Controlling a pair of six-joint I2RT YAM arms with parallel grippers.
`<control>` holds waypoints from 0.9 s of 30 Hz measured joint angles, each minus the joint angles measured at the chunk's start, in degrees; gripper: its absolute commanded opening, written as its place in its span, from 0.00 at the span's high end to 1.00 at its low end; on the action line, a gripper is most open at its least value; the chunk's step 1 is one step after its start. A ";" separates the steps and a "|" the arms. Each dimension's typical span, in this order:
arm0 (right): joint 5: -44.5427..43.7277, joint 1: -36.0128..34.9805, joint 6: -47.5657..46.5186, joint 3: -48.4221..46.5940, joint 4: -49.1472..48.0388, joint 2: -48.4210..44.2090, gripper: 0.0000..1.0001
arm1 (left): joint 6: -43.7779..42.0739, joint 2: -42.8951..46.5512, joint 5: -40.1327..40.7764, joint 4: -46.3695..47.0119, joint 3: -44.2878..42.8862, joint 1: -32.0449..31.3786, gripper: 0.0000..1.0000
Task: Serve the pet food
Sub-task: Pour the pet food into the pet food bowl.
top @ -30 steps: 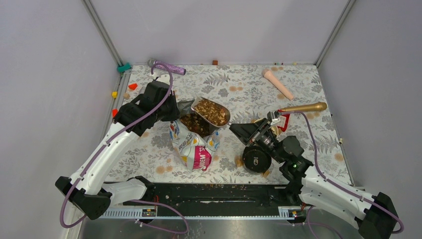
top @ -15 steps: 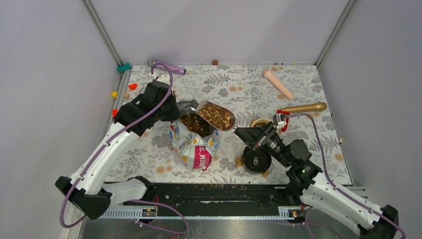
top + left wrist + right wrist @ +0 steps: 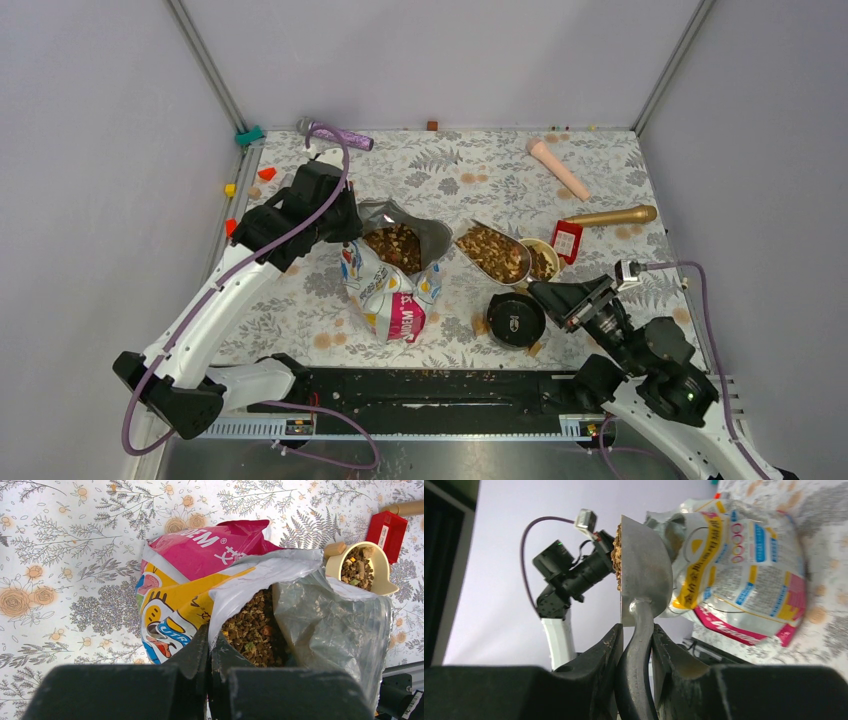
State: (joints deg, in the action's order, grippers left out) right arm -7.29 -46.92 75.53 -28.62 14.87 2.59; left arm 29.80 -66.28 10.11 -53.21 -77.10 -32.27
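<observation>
The pet food bag (image 3: 395, 295) stands open in the middle of the table, with brown pet food (image 3: 393, 244) showing in its mouth. My left gripper (image 3: 352, 226) is shut on the bag's white rim (image 3: 235, 587), jaws pinched flat at the near edge of the opening (image 3: 210, 642). My right gripper (image 3: 545, 291) is shut on the handle of a metal scoop (image 3: 490, 253) heaped with kibble. The scoop hangs right of the bag, its far side over the rim of a cream bowl (image 3: 546, 260). The bowl (image 3: 359, 567) holds some kibble. In the right wrist view the scoop (image 3: 644, 575) stands on edge above the jaws (image 3: 638, 636).
A black round lid (image 3: 515, 318) lies just in front of the bowl, and a small red box (image 3: 566, 241) sits right behind it. A gold microphone (image 3: 610, 215), a pink cone (image 3: 558, 168) and a purple stick (image 3: 340, 133) lie toward the back. Pale scuffs mark the near rail.
My right arm has pulled back to the right, carrying the full scoop out of the bag's mouth to the bowl. The left arm and bag have stayed put.
</observation>
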 measured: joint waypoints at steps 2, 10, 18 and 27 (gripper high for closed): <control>-1.29 0.00 -0.46 -1.70 5.68 -1.31 1.00 | 0.00 -0.22 0.00 0.17 0.00 0.00 1.00; -6.32 0.00 -1.07 -6.58 25.88 -1.77 1.00 | 0.00 -0.35 0.00 0.26 0.00 0.04 1.00; -10.84 0.00 -0.61 -11.41 41.81 -1.77 1.00 | 0.00 -0.46 -0.02 0.33 0.00 0.04 1.00; -13.94 0.00 0.39 -14.64 51.82 -1.99 1.00 | 0.00 -0.85 -0.02 0.59 0.00 0.04 1.00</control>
State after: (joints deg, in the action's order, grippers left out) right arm -21.23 -46.92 75.92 -43.27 66.70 0.60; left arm 29.80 -67.13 10.09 -52.62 -77.10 -32.23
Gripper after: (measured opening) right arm 0.315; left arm 0.013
